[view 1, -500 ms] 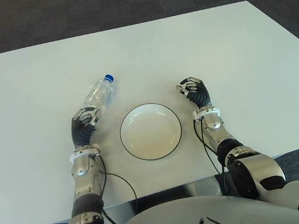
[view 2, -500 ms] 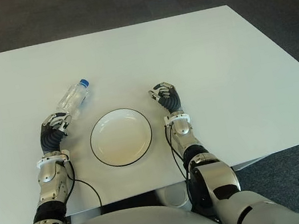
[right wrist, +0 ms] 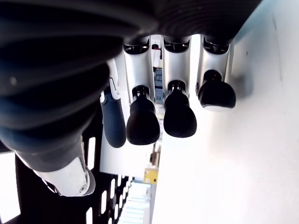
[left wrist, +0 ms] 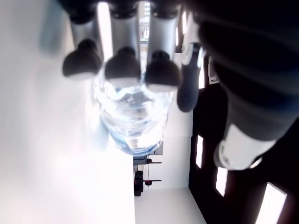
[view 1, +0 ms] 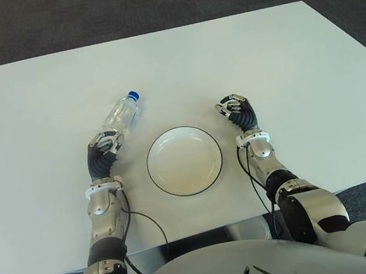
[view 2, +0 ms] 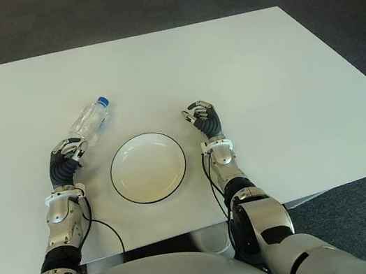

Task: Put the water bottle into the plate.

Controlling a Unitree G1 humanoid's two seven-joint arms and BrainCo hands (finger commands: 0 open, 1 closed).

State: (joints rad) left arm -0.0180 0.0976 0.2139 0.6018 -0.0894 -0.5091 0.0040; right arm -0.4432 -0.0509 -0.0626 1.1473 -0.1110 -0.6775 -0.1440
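From the head camera I see the water bottle (view 1: 121, 115) lying on its side on the white table (view 1: 297, 60), its blue cap pointing away from me and slightly right, its base end nearest my left hand (view 1: 104, 153). The bottle's long axis runs almost straight on from that hand — so the hand sits just behind the base, not alongside the body. My left hand is much the nearer one; the plate (view 1: 184, 160) lies between the two hands, empty, just right of the left one. In the left wrist view the fingertips (left wrist: 121, 70) are curled in a loose row right at the bottle's base, and I cannot tell whether they touch it; they do not wrap it. My right hand (view 1: 237, 112) shows right of the plate, fingers curled, holding nothing
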